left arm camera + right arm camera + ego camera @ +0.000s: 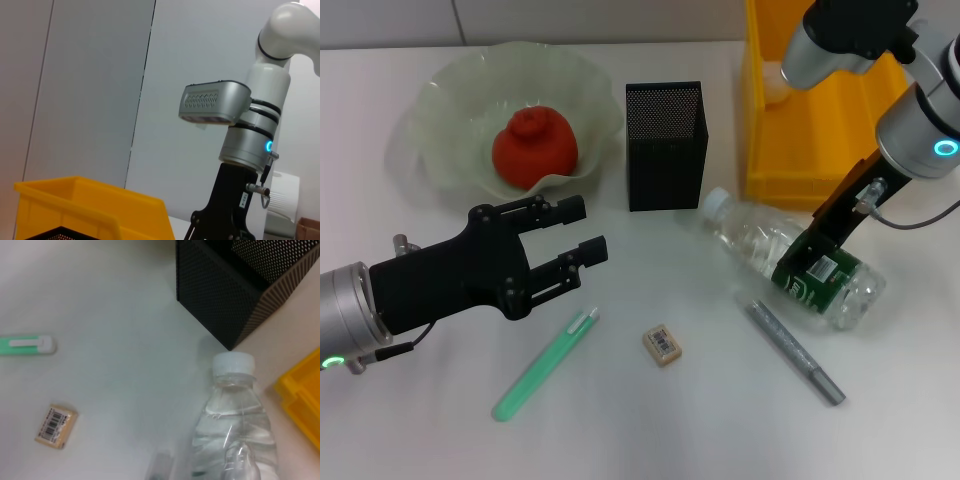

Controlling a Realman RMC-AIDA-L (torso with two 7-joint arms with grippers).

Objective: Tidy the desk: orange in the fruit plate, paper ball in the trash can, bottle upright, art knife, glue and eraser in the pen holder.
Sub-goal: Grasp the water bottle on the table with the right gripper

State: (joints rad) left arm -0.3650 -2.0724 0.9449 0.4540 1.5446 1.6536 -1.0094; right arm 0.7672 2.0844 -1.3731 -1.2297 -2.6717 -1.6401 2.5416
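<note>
The right gripper [817, 262] is down on the green-labelled middle of the clear plastic water bottle [790, 262], which lies on its side on the white table [650, 430], white cap towards the black mesh pen holder [666, 145]; whether its fingers are closed on it I cannot tell. The left gripper [578, 233] hovers with fingers spread apart, holding nothing, above the green art knife [544, 364]. Nearby lie the small beige eraser [662, 344] and a grey glue stick [795, 352]. The red-orange orange [534, 149] sits in the pale green scalloped fruit plate [440, 120]. The yellow trash can [820, 120] stands behind the bottle.
</note>
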